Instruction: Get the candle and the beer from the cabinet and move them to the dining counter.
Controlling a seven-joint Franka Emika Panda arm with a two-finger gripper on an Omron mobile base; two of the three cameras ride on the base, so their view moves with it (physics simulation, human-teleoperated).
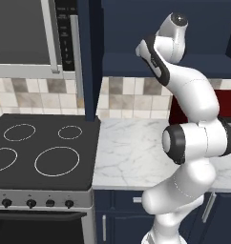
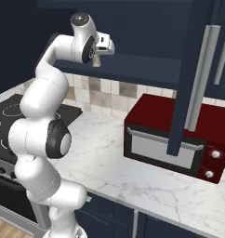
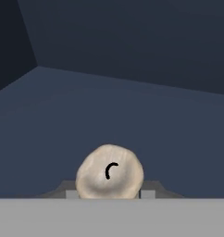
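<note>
1. Nearest the base, the stove (image 1: 41, 152) fills the left end of the run, its black glass top marked with white burner rings and a row of dark knobs along its front edge; navy drawer fronts (image 1: 127, 202) sit under the worktop beside it.
2. The marble worktop (image 2: 133, 176) stretches from the stove's right edge to the right; the red microwave (image 2: 175, 139) stands toward its back right part, against the beige tile backsplash (image 1: 122, 97).
3. The white arm (image 1: 189, 143) rises from in front of the worktop's front edge, folds at a dark elbow joint and reaches up and back toward the cabinet (image 2: 147, 28).
4. An open cabinet door (image 2: 191, 79) with a long silver bar handle (image 2: 200, 76) hangs out over the microwave; a second door edge (image 1: 89, 57) juts forward over the stove's right edge.
5. The gripper (image 2: 97, 60) is at the front edge of the cabinet's lower shelf (image 2: 147, 69), just above it; in the right base view a small pale object sticks down from the hand.
6. In the hand view the candle (image 3: 109, 172), a pale rounded stub with a black curl of wick on its top, sits between the two finger tips, which are clenched on its sides; the dark navy floor of the cabinet interior stretches away behind it to the back wall.
</note>
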